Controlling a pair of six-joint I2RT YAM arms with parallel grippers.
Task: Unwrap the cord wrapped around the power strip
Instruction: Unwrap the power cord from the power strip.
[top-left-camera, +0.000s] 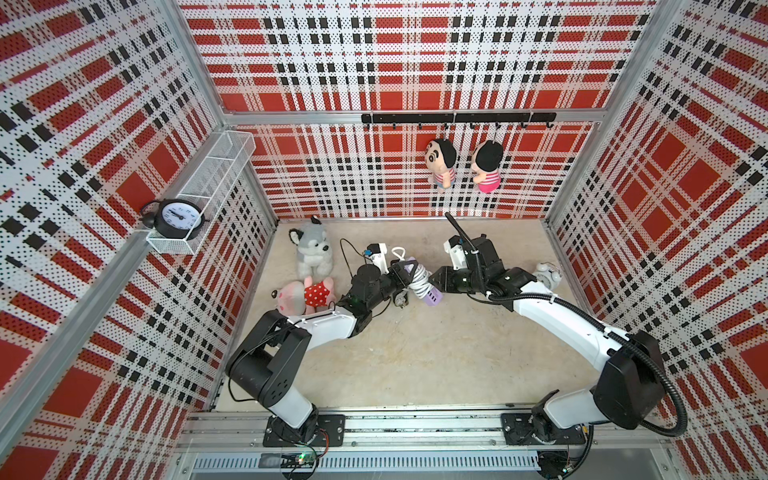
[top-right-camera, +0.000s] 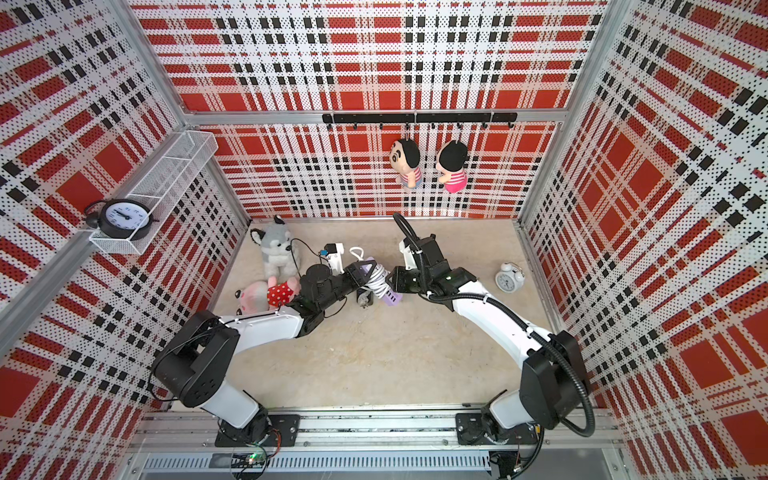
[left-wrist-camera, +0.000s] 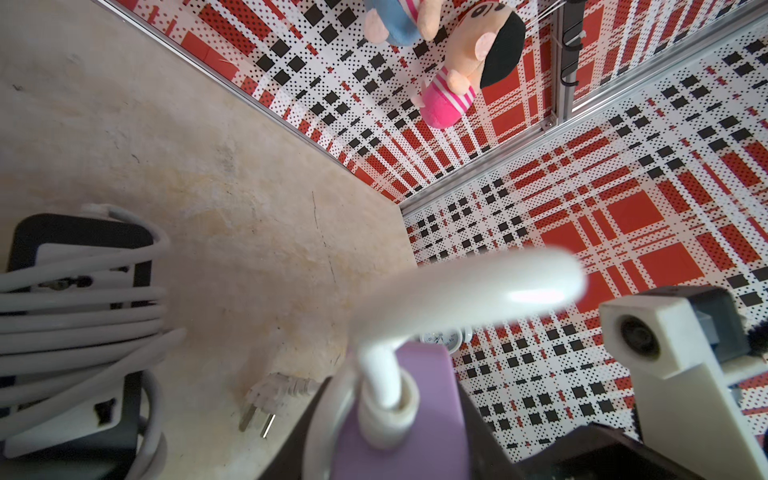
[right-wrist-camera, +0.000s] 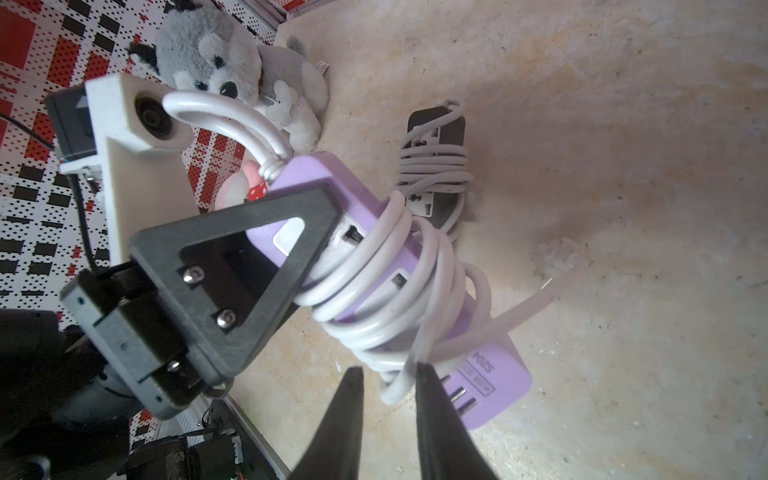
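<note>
A purple power strip (top-left-camera: 430, 297) (top-right-camera: 392, 297) (right-wrist-camera: 494, 386) is held tilted above the floor, with a white cord (top-left-camera: 417, 276) (top-right-camera: 376, 278) (right-wrist-camera: 399, 291) coiled several times round its middle. My left gripper (top-left-camera: 405, 270) (top-right-camera: 361, 270) (left-wrist-camera: 390, 457) is shut on the strip's cord-entry end (left-wrist-camera: 415, 436). My right gripper (top-left-camera: 434, 280) (top-right-camera: 392, 280) (right-wrist-camera: 388, 374) is at the lower coils, slightly open, with one loose strand between its fingertips, against one finger. The cord's plug (top-left-camera: 401, 301) (left-wrist-camera: 266, 403) lies on the floor below.
A second, black-and-white power strip (right-wrist-camera: 434, 166) (left-wrist-camera: 79, 291) with a wound cord lies behind. A husky plush (top-left-camera: 311, 249) and a pig plush (top-left-camera: 303, 295) sit at the left. A white alarm clock (top-left-camera: 548, 272) stands right. Two dolls (top-left-camera: 440, 162) hang on the back wall.
</note>
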